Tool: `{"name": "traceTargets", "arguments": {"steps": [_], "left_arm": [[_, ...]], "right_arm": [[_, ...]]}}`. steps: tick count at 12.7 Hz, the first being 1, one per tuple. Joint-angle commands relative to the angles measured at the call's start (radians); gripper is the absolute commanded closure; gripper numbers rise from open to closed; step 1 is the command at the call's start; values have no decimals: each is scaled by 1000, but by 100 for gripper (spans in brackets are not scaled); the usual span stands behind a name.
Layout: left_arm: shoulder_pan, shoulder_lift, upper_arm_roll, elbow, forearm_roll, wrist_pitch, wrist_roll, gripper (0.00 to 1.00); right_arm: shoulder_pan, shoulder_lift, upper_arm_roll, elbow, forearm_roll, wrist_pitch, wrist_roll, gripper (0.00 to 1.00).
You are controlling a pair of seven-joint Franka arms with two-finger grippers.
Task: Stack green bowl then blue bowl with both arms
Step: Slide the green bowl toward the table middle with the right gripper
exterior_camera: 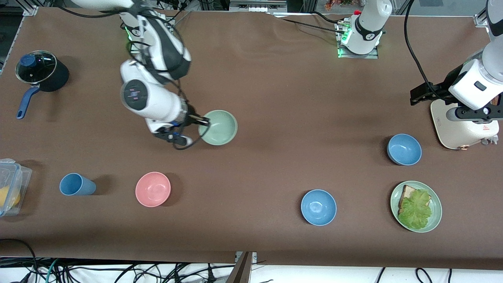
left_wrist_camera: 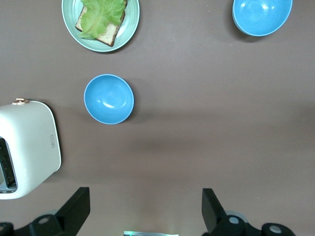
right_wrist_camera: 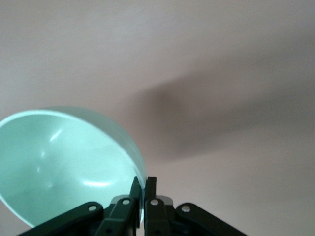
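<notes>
Green bowl (exterior_camera: 218, 127) hangs above the table (exterior_camera: 275, 98), rim clamped between the right gripper's (exterior_camera: 204, 122) fingers; left gripper (left_wrist_camera: 145, 206), fingers spread wide, waits over the toaster (exterior_camera: 463, 125) end, near two blue bowls (exterior_camera: 404, 149).

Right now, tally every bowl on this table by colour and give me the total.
Blue bowls: 2, one near the toaster, one beside the plate.
Green bowl: 1, its rim pinched by the right gripper; the left gripper waits open.
Pink bowl: 1.
Total: 4 bowls.
</notes>
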Motion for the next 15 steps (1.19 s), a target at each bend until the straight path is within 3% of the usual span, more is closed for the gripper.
{"name": "traceTargets", "arguments": {"steps": [1,6,13,15], "left_arm": [[9,-2,1,15,-24,-18,1,0],[9,-2,2,16,-24,-15,0,0],[-2,13,2,18,-4,-14,-8,0],[4,51,4,18,47,-6,-2,0]], "right_arm": [[114,134,-7,114,2,82,142,100],[234,248,-7,154,5,162,156,100],[291,305,-7,177,5,185,156,100],[299,324,-7,181,4,190,155,100]]}}
